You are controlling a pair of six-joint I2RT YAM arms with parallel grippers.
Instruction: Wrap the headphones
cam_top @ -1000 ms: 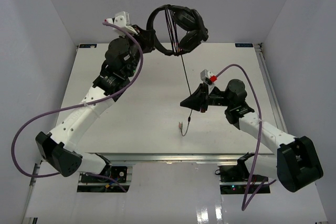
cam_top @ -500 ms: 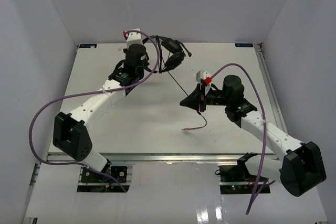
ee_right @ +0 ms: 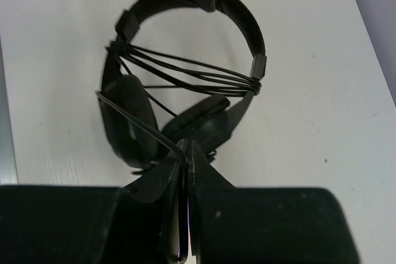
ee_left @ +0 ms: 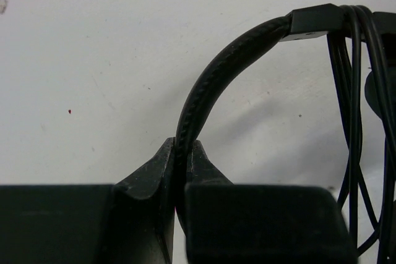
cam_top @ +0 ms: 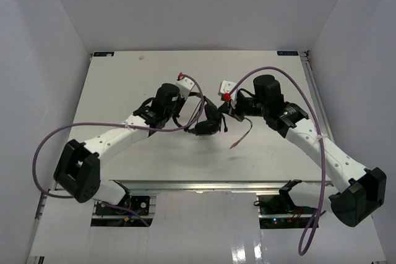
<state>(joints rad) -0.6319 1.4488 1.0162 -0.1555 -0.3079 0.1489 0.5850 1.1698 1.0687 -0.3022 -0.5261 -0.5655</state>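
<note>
The black headphones [cam_top: 207, 119] are held between my two grippers at the table's middle, well above the table. My left gripper [cam_top: 187, 106] is shut on the curved headband [ee_left: 213, 78], which arcs up out of the jaws. My right gripper [cam_top: 228, 112] is shut on the thin black cable [ee_right: 139, 122], pulled taut from the jaws to the left earcup [ee_right: 127, 119]. Several turns of cable [ee_right: 192, 73] cross between the headband's two arms above the earcups [ee_right: 201, 122]; they also hang at the right of the left wrist view [ee_left: 352, 109]. The cable's loose end [cam_top: 244, 133] hangs with the plug [cam_top: 233, 146] above the table.
White walls enclose the table [cam_top: 124, 85] at the back and both sides. A metal rail [cam_top: 204, 185] runs along the near edge by the arm bases. Purple robot cables [cam_top: 297, 91] loop over each arm.
</note>
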